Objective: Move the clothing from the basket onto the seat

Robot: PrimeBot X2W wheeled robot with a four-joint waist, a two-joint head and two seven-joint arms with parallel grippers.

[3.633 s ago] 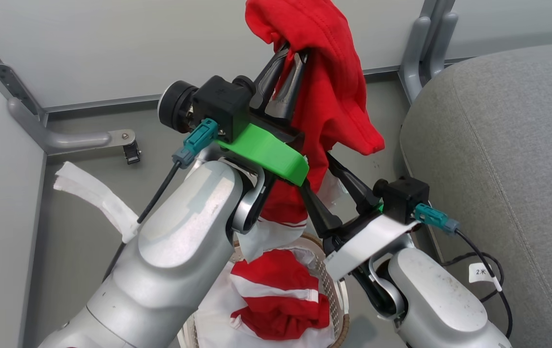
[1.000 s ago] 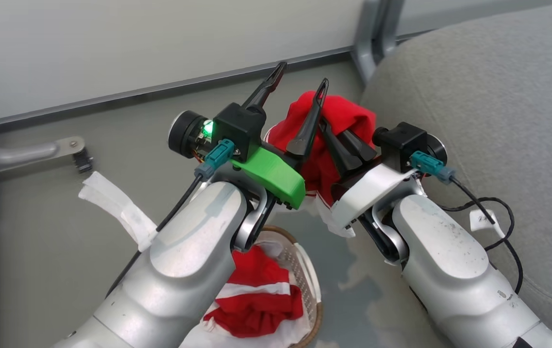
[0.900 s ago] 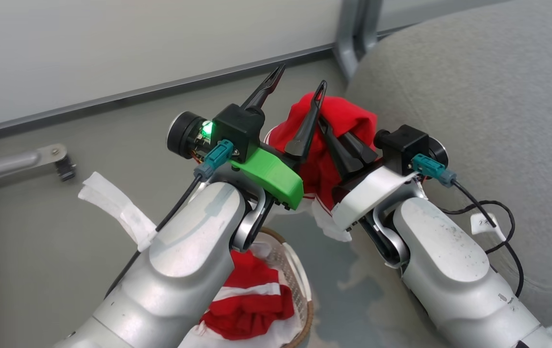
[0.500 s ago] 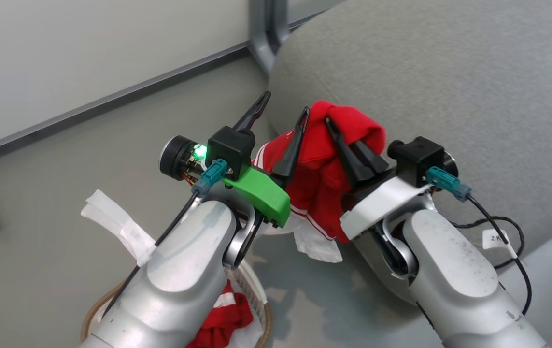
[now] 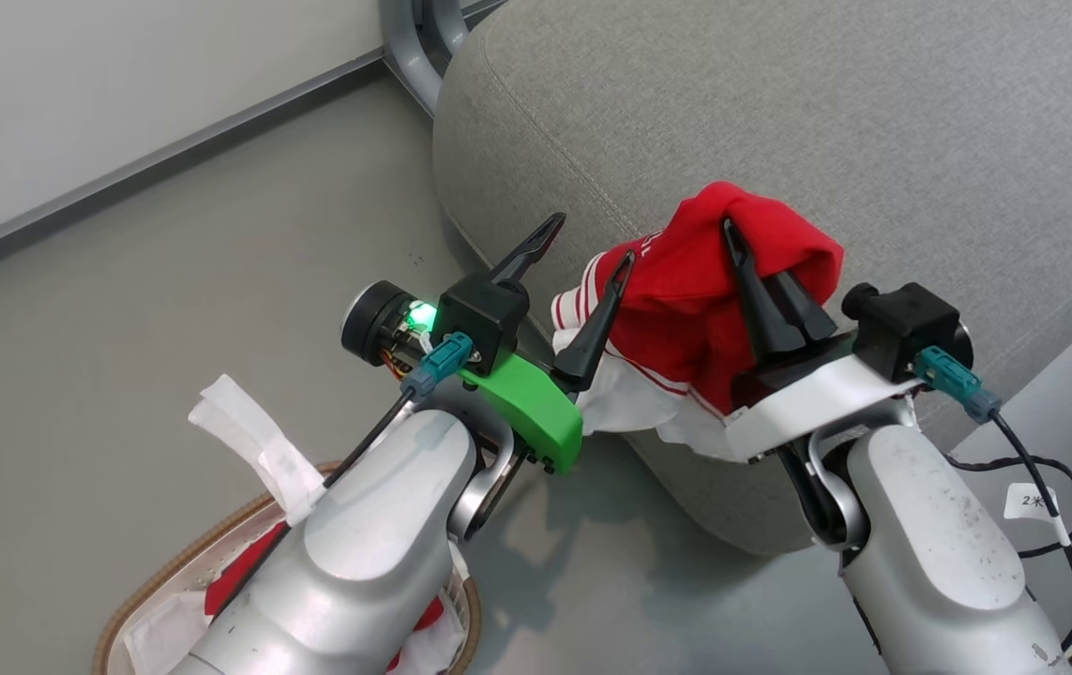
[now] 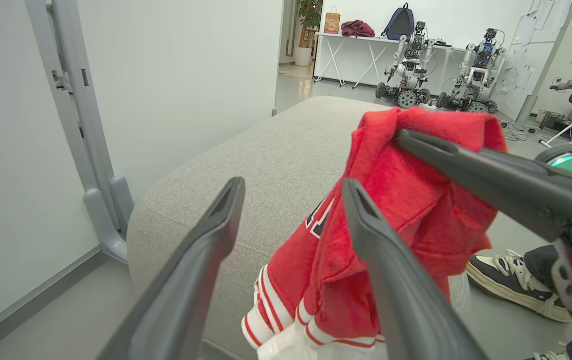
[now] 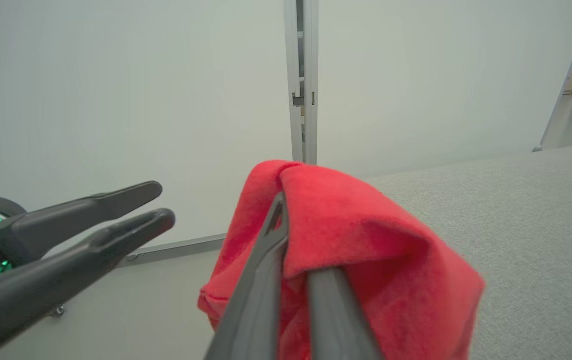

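our right gripper (image 5: 744,248) is clamped tight on a bunched piece of the red clothing (image 5: 676,309), holding it over the near rounded edge of the grey seat (image 5: 779,103). we cannot tell if the fabric touches the cushion. our left gripper (image 5: 592,240) hangs just beside it, fingers spread and empty. more red fabric lies in the basket (image 5: 207,539) on the floor (image 5: 170,309).

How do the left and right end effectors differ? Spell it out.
Left end effector is open and empty; right end effector is shut on the clothing. Left carries a green mount; right a white mount. Both have long dark fingers.
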